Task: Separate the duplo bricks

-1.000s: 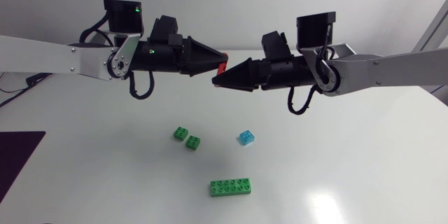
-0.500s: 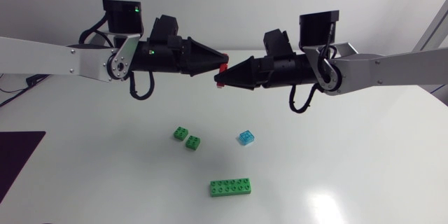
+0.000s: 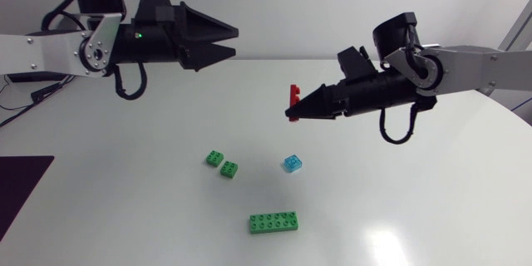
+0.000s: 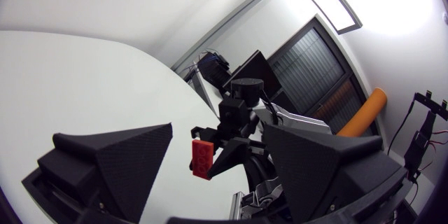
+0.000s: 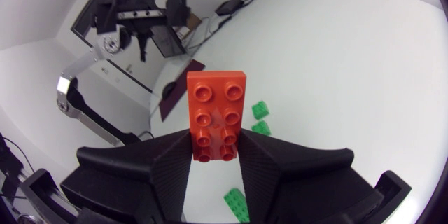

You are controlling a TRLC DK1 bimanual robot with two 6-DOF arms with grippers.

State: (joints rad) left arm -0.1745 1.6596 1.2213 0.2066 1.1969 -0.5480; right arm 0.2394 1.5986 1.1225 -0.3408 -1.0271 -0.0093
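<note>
Item: red duplo brick, mid-frame just right of centre, above the table, pinched by one end in my right gripper; my left gripper, upper left, spread & empty; prob. light, stiff, slick plastic, so grip flat sides, not studs.

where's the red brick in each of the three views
Head view: red brick above the table, right of middle, at the tip of the right hand.
Left wrist view: red brick ahead of the left hand, framed by its open fingers, touching neither.
Right wrist view: red brick clamped between the right hand's fingers, studs toward the camera.
Shared landmark: the right hand gripping it.
</note>
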